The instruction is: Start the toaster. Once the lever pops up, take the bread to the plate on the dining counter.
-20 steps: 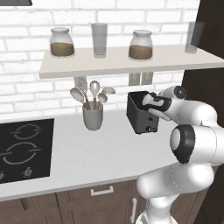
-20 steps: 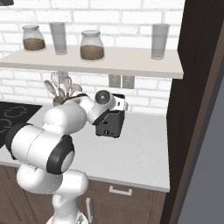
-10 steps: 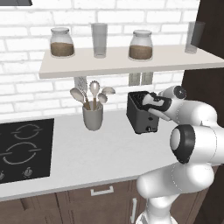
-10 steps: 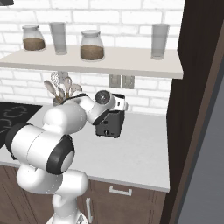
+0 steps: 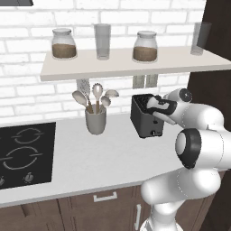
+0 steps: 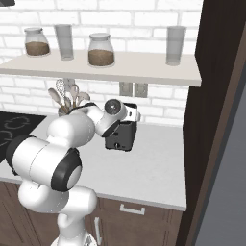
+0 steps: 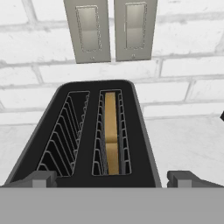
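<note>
Tool [image 7: 112, 178] wide open, holds nothing, hangs right above toaster [image 7: 87, 135]. Bread [image 7: 111, 131] sits in right slot. Find lever, push straight down.

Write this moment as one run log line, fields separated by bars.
stage: at toaster | gripper: open, above slots | bread: in right slot of hand view | left slot: empty | plate: unseen

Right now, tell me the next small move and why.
Probably lower the open end effector toward the lever side of the toaster to press it down. The bread sits in the right slot, the end effector hovers just above the near end, and nothing is held.
</note>
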You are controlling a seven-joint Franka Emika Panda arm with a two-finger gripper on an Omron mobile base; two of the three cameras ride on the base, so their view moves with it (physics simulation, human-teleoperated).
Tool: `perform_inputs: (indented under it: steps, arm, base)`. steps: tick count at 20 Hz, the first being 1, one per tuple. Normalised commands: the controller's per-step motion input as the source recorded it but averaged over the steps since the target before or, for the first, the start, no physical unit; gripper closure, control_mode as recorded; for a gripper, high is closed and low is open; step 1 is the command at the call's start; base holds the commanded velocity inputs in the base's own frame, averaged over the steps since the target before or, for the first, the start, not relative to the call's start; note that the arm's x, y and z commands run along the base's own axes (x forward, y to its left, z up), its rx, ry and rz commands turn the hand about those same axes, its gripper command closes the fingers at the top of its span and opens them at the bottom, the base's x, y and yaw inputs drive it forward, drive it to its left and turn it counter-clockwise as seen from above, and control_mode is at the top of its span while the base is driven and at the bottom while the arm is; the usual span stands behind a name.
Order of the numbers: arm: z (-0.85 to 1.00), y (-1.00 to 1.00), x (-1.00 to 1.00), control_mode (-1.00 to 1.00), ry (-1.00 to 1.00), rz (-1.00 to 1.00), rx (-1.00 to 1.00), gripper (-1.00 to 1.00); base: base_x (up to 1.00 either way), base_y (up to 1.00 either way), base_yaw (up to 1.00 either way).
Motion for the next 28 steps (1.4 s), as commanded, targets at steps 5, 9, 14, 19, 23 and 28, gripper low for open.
perform_inputs:
  steps: [5, 9, 14, 19, 23, 28]
  arm:
    - [0.00, 0.00, 0.00, -1.00, 0.00, 0.00, 0.00, -1.00]
    - [0.00, 0.00, 0.00, -1.00, 0.00, 0.00, 0.00, -1.00]
    - [0.00, 0.00, 0.00, -1.00, 0.00, 0.00, 0.00, -1.00]
    - [0.00, 0.00, 0.00, -1.00, 0.00, 0.00, 0.00, -1.00]
    - [0.00, 0.00, 0.00, -1.00, 0.00, 0.00, 0.00, -1.00]
    - [0.00, 0.00, 0.00, -1.00, 0.00, 0.00, 0.00, -1.00]
  base:
    - [0.00, 0.00, 0.00]
    - [0.00, 0.00, 0.00]
    - [0.00, 0.00, 0.00]
    - [0.00, 0.00, 0.00]
    - [0.00, 0.00, 0.00]
    - [0.00, 0.00, 0.00]
